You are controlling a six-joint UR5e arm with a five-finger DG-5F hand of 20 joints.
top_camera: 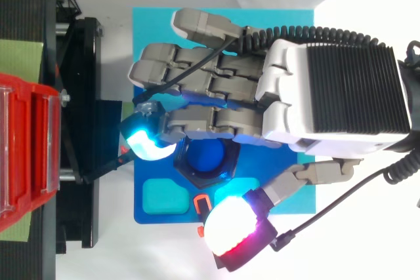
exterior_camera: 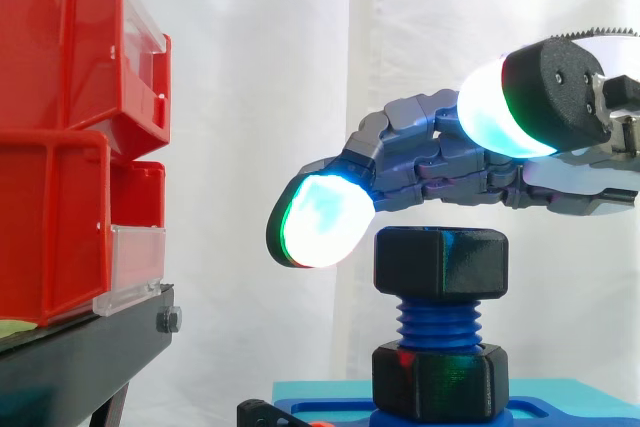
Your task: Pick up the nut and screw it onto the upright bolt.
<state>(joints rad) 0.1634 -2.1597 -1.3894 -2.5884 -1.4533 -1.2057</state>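
A black hex nut (exterior_camera: 440, 262) sits on the top of the upright blue bolt (exterior_camera: 440, 322). A second black nut (exterior_camera: 440, 379) is at the bolt's foot, on the blue base (exterior_camera: 560, 405). My hand (top_camera: 341, 90) hovers just above the top nut, open, its fingers stretched out to the left. One glowing fingertip (exterior_camera: 320, 219) hangs beside the nut's upper left corner, apart from it. The thumb pad (exterior_camera: 500, 107) is higher and nearer the side camera. From above, the nut's rim (top_camera: 182, 170) and the bolt's end (top_camera: 207, 157) lie between that fingertip (top_camera: 143, 141) and the thumb pad (top_camera: 233, 227).
Stacked red bins (exterior_camera: 60, 147) stand on a black stand (exterior_camera: 80, 357) to the left of the bolt. The blue base has a cyan recess (top_camera: 164, 198) and a small orange piece (top_camera: 201, 201) near the bolt. It lies on a cyan mat (top_camera: 289, 24).
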